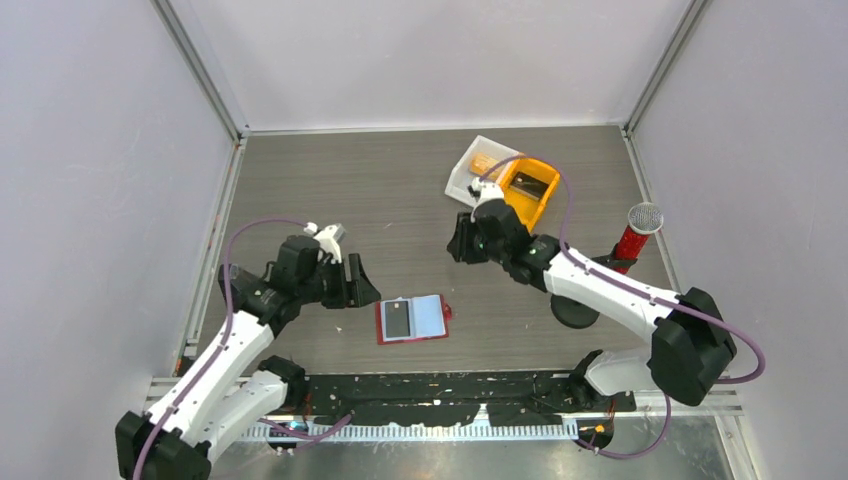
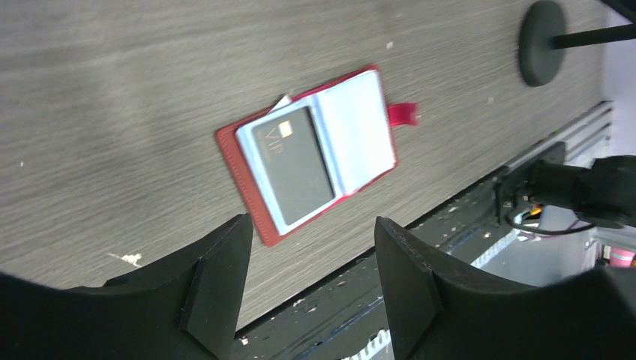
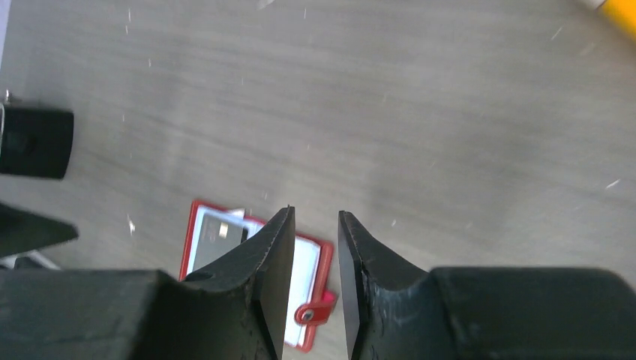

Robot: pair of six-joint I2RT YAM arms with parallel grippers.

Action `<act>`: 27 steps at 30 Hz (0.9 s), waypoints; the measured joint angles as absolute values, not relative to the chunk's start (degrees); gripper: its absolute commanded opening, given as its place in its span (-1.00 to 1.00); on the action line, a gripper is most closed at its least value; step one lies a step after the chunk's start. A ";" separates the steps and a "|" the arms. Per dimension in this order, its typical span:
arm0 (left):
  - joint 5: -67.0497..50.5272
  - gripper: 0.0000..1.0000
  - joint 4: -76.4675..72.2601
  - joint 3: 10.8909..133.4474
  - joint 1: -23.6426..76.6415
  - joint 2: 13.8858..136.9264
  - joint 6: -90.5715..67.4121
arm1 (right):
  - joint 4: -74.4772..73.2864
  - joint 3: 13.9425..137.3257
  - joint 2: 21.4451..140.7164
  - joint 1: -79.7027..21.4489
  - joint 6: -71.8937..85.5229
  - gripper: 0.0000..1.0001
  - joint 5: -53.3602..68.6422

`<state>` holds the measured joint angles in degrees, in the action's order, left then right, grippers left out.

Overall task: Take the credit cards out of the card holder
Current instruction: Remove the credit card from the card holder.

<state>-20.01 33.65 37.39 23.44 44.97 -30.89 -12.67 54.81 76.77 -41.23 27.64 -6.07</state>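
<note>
Card holder (image 1: pixel 412 319) lies open and flat on the surface (image 1: pixel 330 180), lower centre of the top view. One dark credit card (image 2: pixel 292 163) marked VIP sits in its left-hand sleeve; the right-hand page shows pale lining. Left gripper (image 1: pixel 358 284) stands just left of the holder, fingers wide, gripping nothing. Right gripper (image 1: pixel 462 243) is up and to the right of the holder, fingers narrowly parted, gripping nothing.
</note>
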 measured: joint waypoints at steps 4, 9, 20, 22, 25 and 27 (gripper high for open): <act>-19.11 0.18 32.10 33.80 23.44 49.06 -31.53 | -7.97 46.76 76.16 -44.05 33.45 -0.32 -2.98; -19.11 0.15 28.05 31.62 23.44 53.87 -32.97 | -3.49 43.20 76.90 -47.90 38.22 -0.29 0.99; -22.94 -0.17 17.58 25.89 23.44 58.48 -35.79 | 6.96 43.29 86.61 -56.55 44.97 -0.36 5.61; -24.08 -0.26 16.08 25.32 23.44 59.48 -36.01 | 7.75 43.27 87.81 -56.77 45.74 -0.38 6.13; -25.34 -0.41 13.89 24.71 23.44 60.97 -36.07 | 8.93 43.16 88.38 -56.77 46.54 -0.38 6.35; -26.11 -0.47 12.25 24.40 23.44 62.41 -36.12 | 9.56 43.09 88.53 -56.77 46.87 -0.38 6.55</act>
<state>-26.11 12.25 24.40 23.44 62.41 -36.12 9.56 43.09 88.53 -56.77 46.87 6.55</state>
